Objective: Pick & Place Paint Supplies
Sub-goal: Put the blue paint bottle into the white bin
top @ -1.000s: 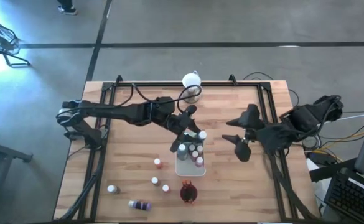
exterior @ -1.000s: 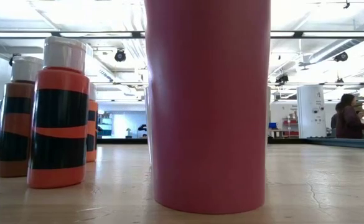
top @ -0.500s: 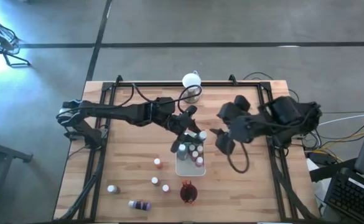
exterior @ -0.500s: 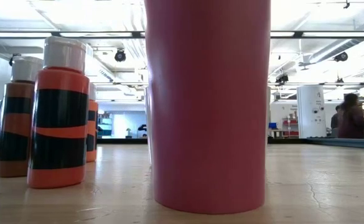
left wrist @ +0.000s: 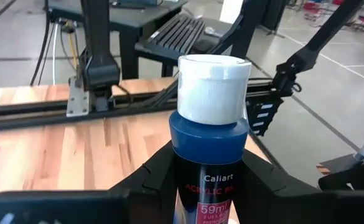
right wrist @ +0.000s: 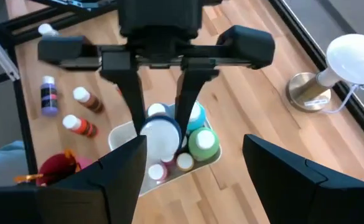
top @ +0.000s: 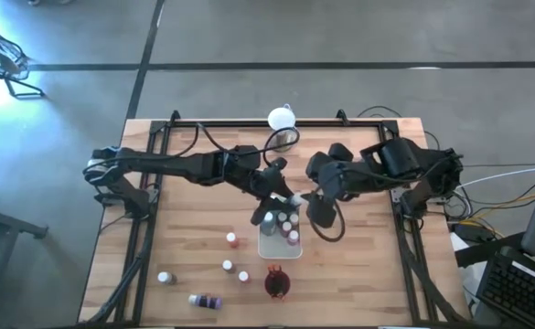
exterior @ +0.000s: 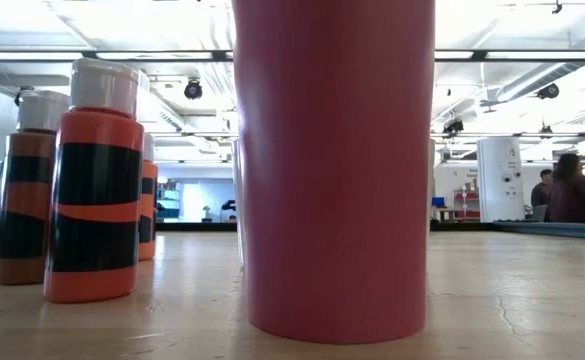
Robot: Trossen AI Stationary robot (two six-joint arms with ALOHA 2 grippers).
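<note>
- High view places the left gripper [top: 276,194] above the far end of the white tray [top: 279,249], near the table's middle; the arm reaches in from the left edge.
- Left wrist view confirms its hold: both fingers [left wrist: 154,180] press the shoulders of a dark blue paint bottle [left wrist: 208,168], white cap upward. The upright hold suits standing it among the bottles already in the tray.
- Right wrist view looks straight at that held bottle [right wrist: 161,138], which hangs directly over the tray's contents: a green bottle [right wrist: 203,143], a teal one behind, and smaller caps. I judge placement is in hand but not completed.
- Right gripper [right wrist: 194,168] stands wide and holds nothing, just beside the left gripper, aimed at the same tray. Its purpose is unclear; two tools this close risk collision.
- Loose supplies lie on the near part of the table: a purple bottle [top: 209,301] on its side and several upright bottles [top: 231,239], well apart from the tray.
- Low view shows the dark red cup [exterior: 334,170] close up and orange bottles [exterior: 94,180] beside it; neither gripper appears there.
- Globe lamp [top: 282,118] stands clear at the far edge.
</note>
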